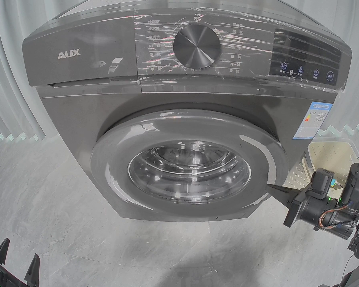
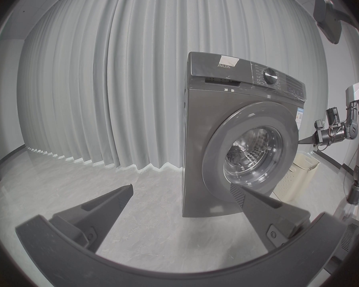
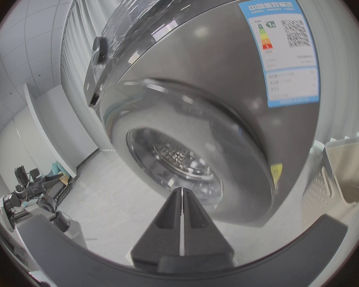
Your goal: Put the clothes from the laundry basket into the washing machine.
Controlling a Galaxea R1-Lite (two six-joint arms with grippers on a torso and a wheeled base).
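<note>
A grey front-loading washing machine (image 1: 187,100) stands before me with its round glass door (image 1: 189,170) closed; no clothes are visible through the glass. A cream laundry basket (image 1: 333,156) sits on the floor to the machine's right, its inside looking bare. My right gripper (image 1: 272,188) is shut, its tip just at the door's right rim (image 3: 243,168); in the right wrist view the fingers (image 3: 182,204) press together with nothing between them. My left gripper (image 1: 18,256) is in the air at the left, well above the floor, open, its fingers (image 2: 107,204) spread wide and holding nothing.
Pale curtains (image 2: 107,80) hang behind the machine. The grey tiled floor (image 1: 68,220) spreads wide in front and to the left. A control knob (image 1: 196,46) sits on the machine's top panel.
</note>
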